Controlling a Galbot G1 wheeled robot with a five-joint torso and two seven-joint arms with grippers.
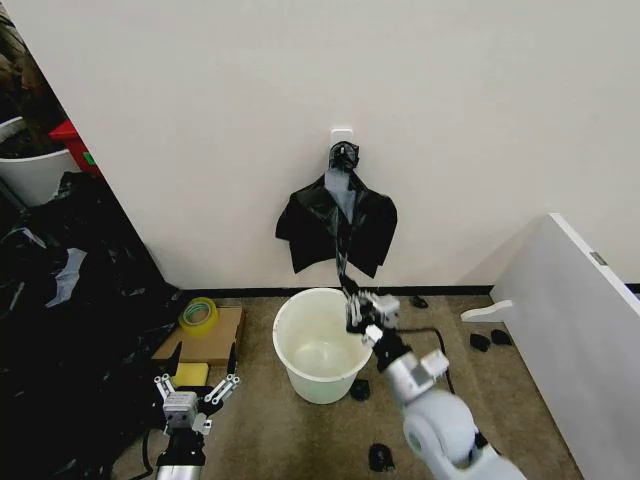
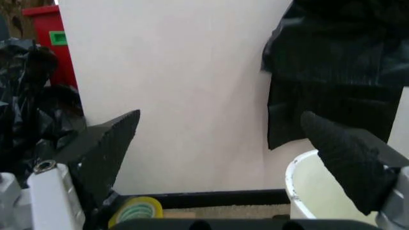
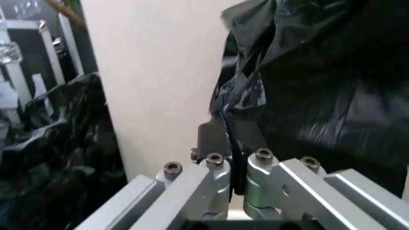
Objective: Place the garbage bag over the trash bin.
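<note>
right claw (image 1: 358, 303) clenched on a strand of the bag (image 1: 337, 222), hanging from a wall hook above the bin (image 1: 318, 345), likely to pull it free | left claw (image 1: 189, 392) released, idle low near floor beside tape (image 1: 199, 314)

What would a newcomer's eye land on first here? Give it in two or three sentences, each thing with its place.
First, the black bag bunch hanging from a white hook on the wall. A thin strip of it runs down into the right end effector, shut on it above the trash bin's far rim. The left end effector hangs open low to the left, near a yellow tape roll on cardboard.
</note>
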